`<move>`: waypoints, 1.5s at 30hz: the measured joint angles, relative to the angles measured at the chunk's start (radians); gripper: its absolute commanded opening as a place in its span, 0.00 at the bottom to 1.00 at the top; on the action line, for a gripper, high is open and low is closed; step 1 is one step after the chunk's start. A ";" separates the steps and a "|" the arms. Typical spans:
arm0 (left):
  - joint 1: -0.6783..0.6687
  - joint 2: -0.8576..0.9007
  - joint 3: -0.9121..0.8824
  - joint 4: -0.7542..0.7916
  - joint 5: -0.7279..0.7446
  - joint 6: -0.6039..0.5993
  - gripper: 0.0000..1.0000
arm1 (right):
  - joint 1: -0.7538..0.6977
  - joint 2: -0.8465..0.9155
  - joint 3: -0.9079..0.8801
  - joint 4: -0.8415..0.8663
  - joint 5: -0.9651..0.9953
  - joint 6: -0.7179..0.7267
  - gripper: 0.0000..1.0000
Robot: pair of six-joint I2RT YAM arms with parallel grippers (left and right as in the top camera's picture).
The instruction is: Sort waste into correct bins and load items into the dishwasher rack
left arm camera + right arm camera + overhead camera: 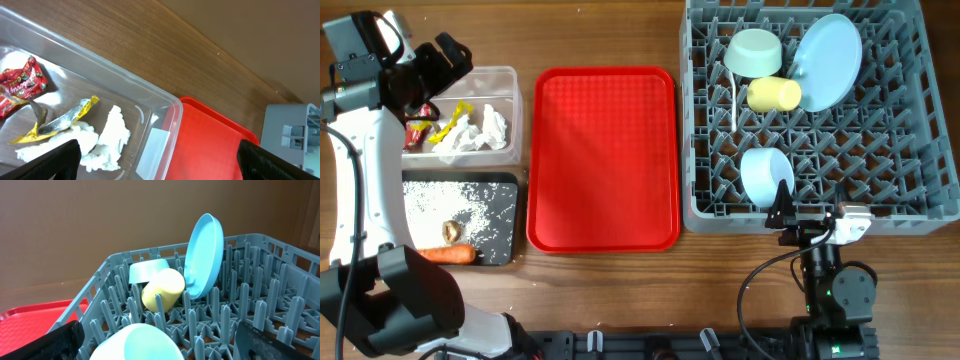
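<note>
My left gripper (448, 68) hangs open over the clear bin (498, 72), which holds a red wrapper (22, 85), a yellow wrapper (65, 117) and white tissue (107, 140). Rice (470, 205), a brown nut (451, 231) and a carrot (445, 254) lie in the black bin (505, 190). The grey dishwasher rack (695, 120) carries an upright blue plate (205, 255), a yellow cup (162, 290), a white spoon (733, 95) and two pale-blue bowls (755, 52), (767, 175). At the rack's front edge my right gripper (810, 215) stands open and empty in front of the nearer bowl (140, 342).
A flat red tray (603, 158) lies between the bins and the rack, with nothing on it. Bare wooden tabletop (165, 60) runs behind the clear bin.
</note>
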 measured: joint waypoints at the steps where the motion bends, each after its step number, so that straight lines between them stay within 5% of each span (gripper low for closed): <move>1: 0.000 -0.009 0.000 -0.006 -0.003 0.000 1.00 | 0.000 0.000 0.000 0.000 0.000 0.000 1.00; 6: 0.000 -0.235 0.000 -0.010 -0.011 0.000 1.00 | 0.000 0.000 0.000 0.000 0.000 0.000 1.00; 13: 0.001 -0.775 0.018 -0.072 -0.087 0.000 1.00 | 0.000 0.000 0.000 0.000 0.000 0.000 1.00; 21: -0.007 -1.096 -0.034 -0.229 -0.175 0.000 1.00 | 0.000 0.000 0.000 0.000 0.000 -0.004 1.00; 25: -0.032 -1.230 -0.233 -0.078 -0.199 0.000 1.00 | 0.000 0.000 0.000 0.000 0.000 -0.004 1.00; 36: -0.161 -1.481 -1.151 0.809 -0.241 0.000 1.00 | 0.000 0.000 0.000 0.000 0.000 -0.007 0.99; 40: -0.174 -1.555 -1.347 0.924 -0.243 0.000 1.00 | 0.000 0.000 0.000 0.000 0.000 -0.007 1.00; 45: -0.174 -1.661 -1.381 0.873 -0.243 0.000 1.00 | 0.000 0.000 0.000 -0.001 0.000 -0.007 1.00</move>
